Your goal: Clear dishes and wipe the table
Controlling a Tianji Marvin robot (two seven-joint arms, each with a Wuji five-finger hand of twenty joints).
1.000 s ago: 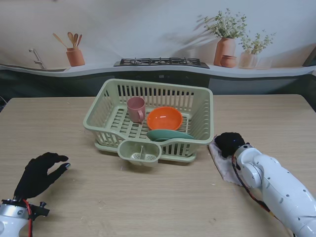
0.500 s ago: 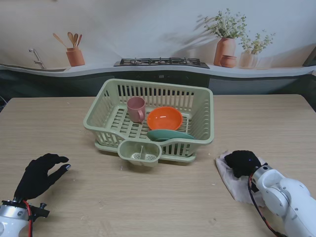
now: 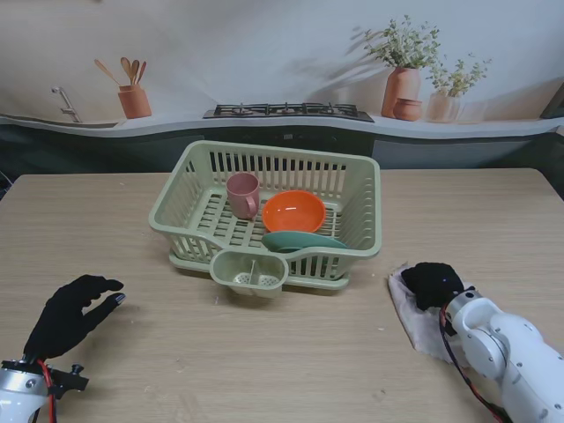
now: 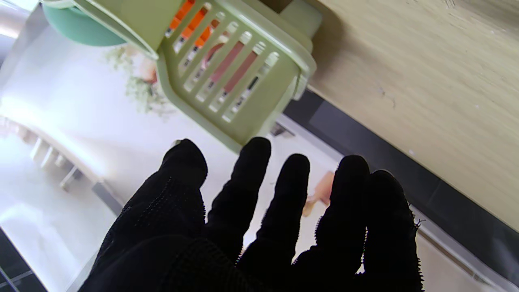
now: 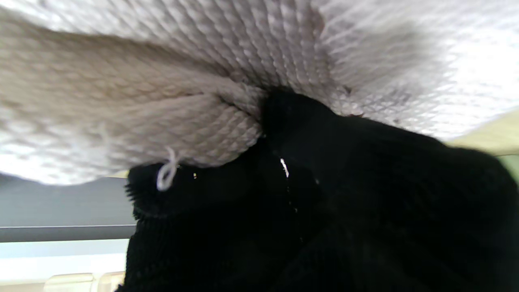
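So, wooden table [image 3: 264, 352] fills most of the stand view, with the green dish rack [image 3: 361, 189] at about 12 o'clock from table centre, standing flat. Rack holds a pink cup [image 3: 243, 193] at its 9 o'clock side, upright with the handle toward the near right, an orange bowl [image 3: 293, 211] in the middle, and a teal plate [image 3: 300, 240] at roughly 6 o'clock of the bowl, overlapping its near rim. Small cutlery pocket [image 3: 249, 271] hangs off the rack's near wall at 6 o'clock, something thin standing in it, can't tell what

White cloth [image 3: 412, 310] lies on the table at 4 o'clock from the rack, near it but not touching. Right hand [image 3: 432, 284] in a black glove sits on top of the cloth, fingers curled down and bunching the fabric; wrist view shows woven cloth [image 5: 162, 81] gathered into folds against the glove [image 5: 324, 202], so it's gripping it

Left hand [image 3: 72, 313] at 8 o'clock from the rack, well apart from it, holding nothing, fingers [image 4: 251, 178] spread and extended, thumb apart from the rest. Left wrist view looks past the fingertips at the rack corner [image 4: 243, 81], with orange, pink and teal showing through the slats
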